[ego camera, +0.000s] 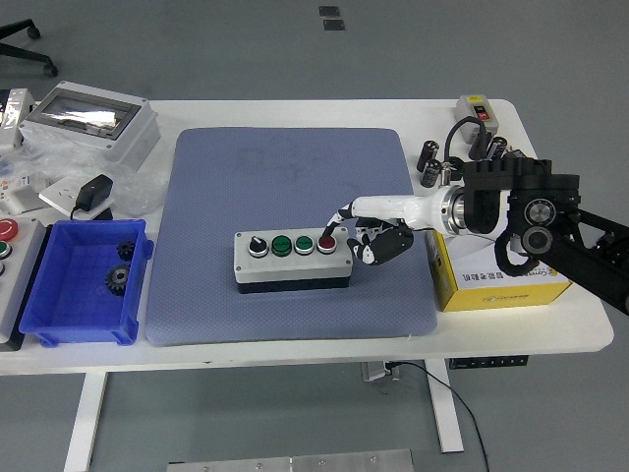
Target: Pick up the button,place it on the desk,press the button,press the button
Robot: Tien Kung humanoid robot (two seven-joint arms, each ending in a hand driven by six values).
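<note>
A grey button box (pixel 292 258) with a black knob, two green buttons and a red button (pixel 326 242) lies on the blue mat (pixel 285 177) at the table's middle. My right hand (pixel 369 231) reaches in from the right. Its index finger (pixel 339 219) points down at the red button and touches it or hovers just over it. The other fingers are curled beside the box's right end and hold nothing. The left arm is out of view.
A yellow box (pixel 496 283) sits under my right forearm at the mat's right edge. Black cylinders (pixel 432 162) and a small switch box (pixel 479 111) stand at the back right. A blue bin (pixel 84 285) with gears and a grey enclosure (pixel 88 120) are at the left.
</note>
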